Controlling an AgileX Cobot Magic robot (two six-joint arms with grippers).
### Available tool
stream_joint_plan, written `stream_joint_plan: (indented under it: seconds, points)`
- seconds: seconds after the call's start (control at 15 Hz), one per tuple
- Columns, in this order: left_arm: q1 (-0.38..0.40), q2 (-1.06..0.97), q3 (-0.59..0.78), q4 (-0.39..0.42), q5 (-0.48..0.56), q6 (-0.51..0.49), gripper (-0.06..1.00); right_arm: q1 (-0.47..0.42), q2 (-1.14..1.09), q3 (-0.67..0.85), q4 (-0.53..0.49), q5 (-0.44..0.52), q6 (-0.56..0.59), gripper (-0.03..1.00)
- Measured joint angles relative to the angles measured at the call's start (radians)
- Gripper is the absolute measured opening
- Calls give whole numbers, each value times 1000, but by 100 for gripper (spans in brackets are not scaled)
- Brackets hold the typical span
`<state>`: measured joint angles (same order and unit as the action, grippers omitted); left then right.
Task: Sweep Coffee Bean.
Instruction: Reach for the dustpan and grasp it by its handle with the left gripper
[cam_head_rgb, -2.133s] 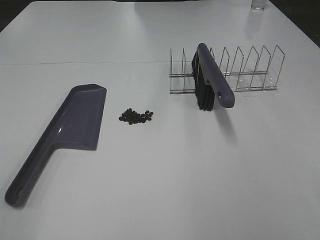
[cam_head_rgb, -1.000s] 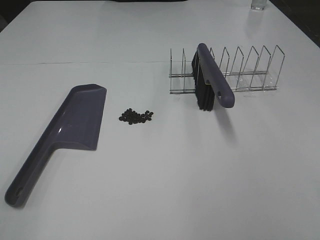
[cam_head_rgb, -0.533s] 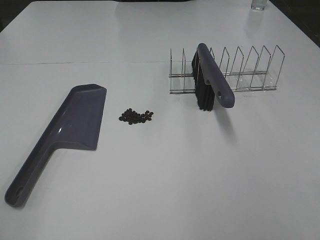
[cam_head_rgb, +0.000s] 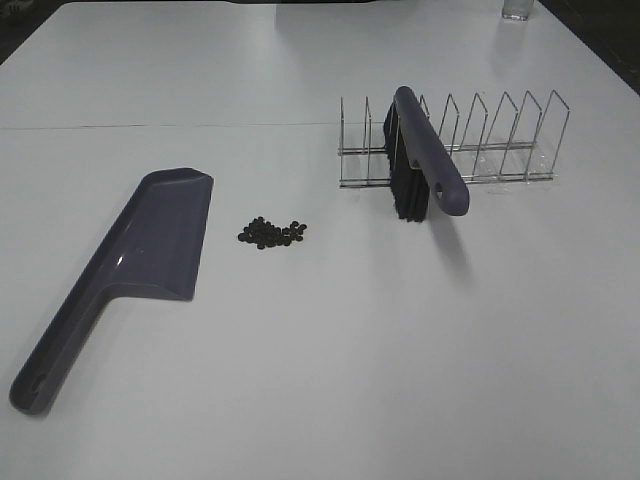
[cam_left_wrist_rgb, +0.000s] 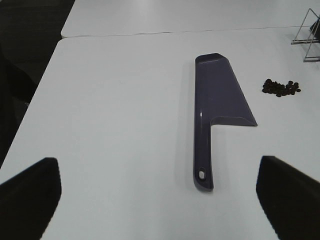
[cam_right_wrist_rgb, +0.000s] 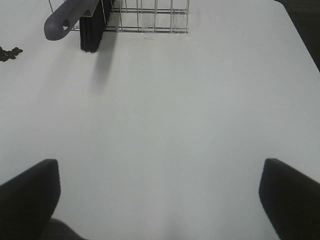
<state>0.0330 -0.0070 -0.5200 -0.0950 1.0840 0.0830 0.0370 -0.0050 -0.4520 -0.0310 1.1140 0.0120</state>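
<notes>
A small pile of dark coffee beans lies on the white table, just right of the purple dustpan, which lies flat with its handle toward the near left. The purple brush with black bristles stands in the wire rack. In the left wrist view, my left gripper is open and empty, short of the dustpan handle, with the beans beyond. In the right wrist view, my right gripper is open and empty, well short of the brush. Neither gripper shows in the high view.
A clear glass stands at the table's far edge. A seam runs across the table behind the dustpan. The table's left edge drops to dark floor.
</notes>
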Motion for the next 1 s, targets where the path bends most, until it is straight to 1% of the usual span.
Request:
stream_joint_plan:
  seconds: [0.8,1.0]
  points:
    - [0,2,0,0,0,0,99,0,0,0,0,0,0,98]
    - [0,74,-4,0,7,0,98,0,0,0,0,0,0,98]
